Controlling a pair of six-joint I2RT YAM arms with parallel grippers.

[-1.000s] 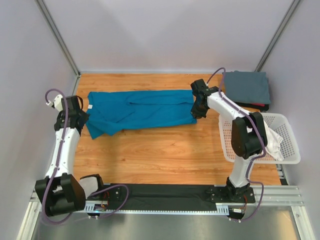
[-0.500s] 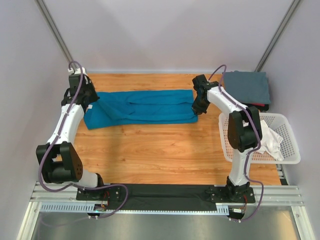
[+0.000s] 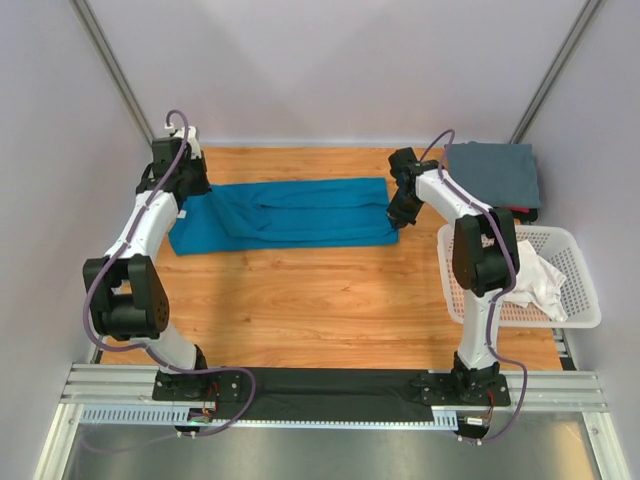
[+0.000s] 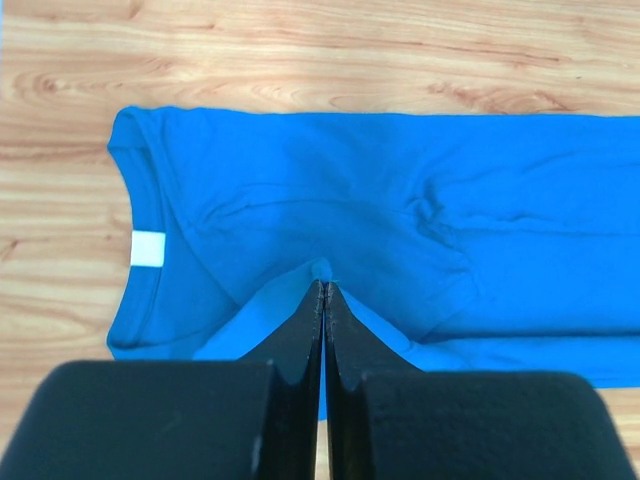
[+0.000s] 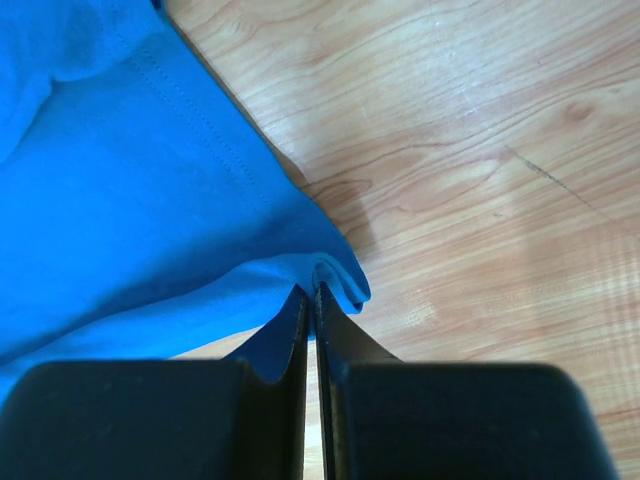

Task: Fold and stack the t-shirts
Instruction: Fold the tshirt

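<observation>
The teal-blue t-shirt (image 3: pixel 300 212) lies stretched as a long band across the far part of the wooden table. My left gripper (image 3: pixel 192 187) is shut on its left end; in the left wrist view (image 4: pixel 322 284) a pinched fold sits between the fingertips, with the collar and white label (image 4: pixel 148 247) to the left. My right gripper (image 3: pixel 397 213) is shut on the shirt's right corner (image 5: pixel 335 280), as the right wrist view (image 5: pixel 312 290) shows. The slate grey t-shirt (image 3: pixel 492 175) lies folded at the far right. The white t-shirt (image 3: pixel 540 275) is crumpled in the basket.
A white plastic lattice basket (image 3: pixel 580 310) stands at the right edge of the table. A dark and red object (image 3: pixel 515 211) shows under the grey shirt. White walls close in the far side and both sides.
My left gripper has carried the shirt's left end away toward the far side and slightly to the right. The hanging near-left flap has been drawn into a flat band. The right gripper has hardly moved.
</observation>
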